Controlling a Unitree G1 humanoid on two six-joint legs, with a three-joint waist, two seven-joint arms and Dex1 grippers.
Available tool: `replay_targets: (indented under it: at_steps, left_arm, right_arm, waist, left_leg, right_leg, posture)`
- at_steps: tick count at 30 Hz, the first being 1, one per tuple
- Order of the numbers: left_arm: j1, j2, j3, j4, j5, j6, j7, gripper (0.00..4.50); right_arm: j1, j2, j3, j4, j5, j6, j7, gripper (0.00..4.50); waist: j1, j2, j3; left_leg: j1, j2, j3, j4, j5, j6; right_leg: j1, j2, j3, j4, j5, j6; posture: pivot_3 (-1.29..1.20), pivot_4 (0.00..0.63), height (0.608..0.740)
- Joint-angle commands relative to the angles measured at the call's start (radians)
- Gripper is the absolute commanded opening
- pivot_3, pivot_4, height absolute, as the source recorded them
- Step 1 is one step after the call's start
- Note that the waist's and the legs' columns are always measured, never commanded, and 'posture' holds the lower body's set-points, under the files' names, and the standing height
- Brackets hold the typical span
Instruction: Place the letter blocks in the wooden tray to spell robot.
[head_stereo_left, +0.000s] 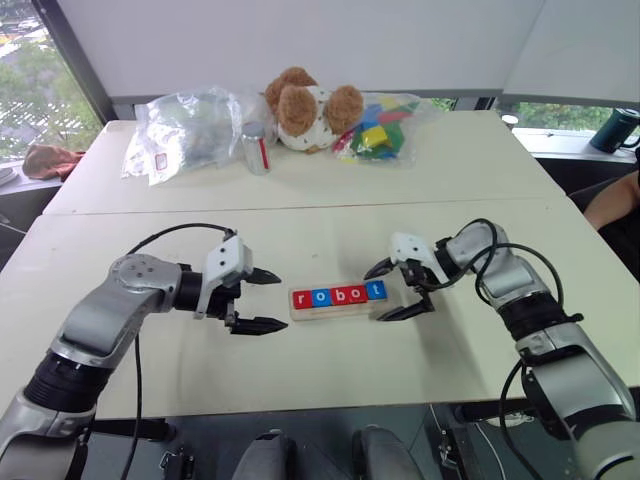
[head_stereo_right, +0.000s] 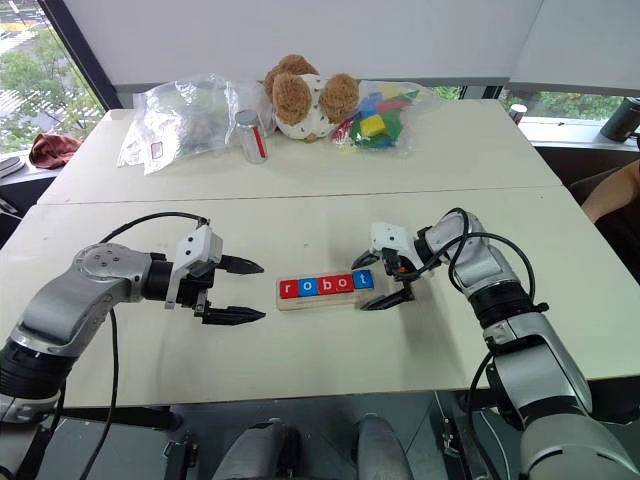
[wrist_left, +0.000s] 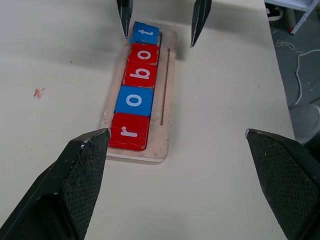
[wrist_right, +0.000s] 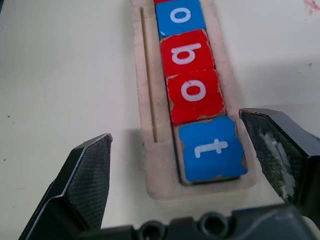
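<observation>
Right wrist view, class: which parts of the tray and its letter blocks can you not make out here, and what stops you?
- Block r: cut off by the top edge; only a red sliver shows.
- Tray: its far end runs past that same edge.
- Tray's near rim: in full view, just above the right end effector, whose body crosses the bottom.
- Blocks o, b, o and t read clearly.

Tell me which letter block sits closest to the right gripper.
The blue t block, last in the wooden tray, lies between the open right gripper fingers.
</observation>
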Motion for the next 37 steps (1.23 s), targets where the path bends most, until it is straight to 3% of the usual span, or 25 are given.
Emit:
replay_targets:
  at_steps: [1,18,24,29,32,37]
  left_arm:
    - [-0.013,0.003,0.013,-0.005,-0.007,-0.009,-0.005,4.50]
    - [-0.030,-0.008,0.003,0.014,-0.002,-0.016,-0.009,4.50]
    - [-0.006,0.000,0.045,-0.010,-0.036,0.012,0.008,4.50]
    - [0.082,0.055,0.126,-0.061,-0.092,0.073,0.013,4.50]
    - [0.137,0.064,0.192,-0.020,-0.098,0.098,0.061,4.50]
    - [0.211,0.037,0.255,0.015,-0.120,0.107,0.106,4.50]
  right_arm:
    - [0.009,-0.030,-0.027,-0.038,0.020,0.012,-0.006,4.47]
    - [0.051,-0.048,-0.023,-0.103,0.042,0.068,-0.021,4.47]
    - [0.022,-0.078,-0.134,-0.132,0.078,0.126,-0.150,4.47]
    - [0.219,-0.186,-0.297,-0.482,0.256,0.521,-0.202,4.47]
    - [0.409,-0.230,-0.453,-0.662,0.345,0.733,-0.295,4.47]
    - [0.644,-0.215,-0.589,-0.810,0.396,0.840,-0.433,4.47]
  waist:
    - [-0.001,0.000,0.000]
    - [0.000,0.000,0.000]
    - [0.000,0.000,0.000]
    - [0.006,0.000,0.000]
    - [0.009,0.000,0.000]
    - [0.005,0.000,0.000]
  left_leg:
    - [0.000,0.000,0.000,0.000,0.000,0.000]
    - [0.000,0.000,0.000,0.000,-0.001,0.001]
    - [0.000,0.000,0.000,0.000,-0.001,0.001]
    - [-0.002,0.000,-0.003,-0.001,-0.001,0.001]
    - [-0.004,0.000,-0.004,-0.002,-0.002,0.003]
    - [-0.003,0.000,-0.002,0.000,-0.002,0.003]
  right_leg:
    - [0.000,0.000,0.000,0.000,0.000,0.000]
    - [0.000,0.000,0.000,0.000,0.000,0.000]
    - [0.000,0.000,0.000,0.000,0.000,0.000]
    - [-0.002,0.000,-0.001,0.000,0.000,0.000]
    - [-0.002,0.000,-0.001,-0.002,0.000,0.000]
    - [-0.001,-0.001,0.000,-0.002,0.000,0.000]
  posture:
    - [0.00,0.150,0.740]
    - [0.00,0.150,0.740]
    - [0.00,0.150,0.740]
    - [0.00,0.150,0.740]
    - [0.00,0.150,0.740]
    - [0.00,0.150,0.740]
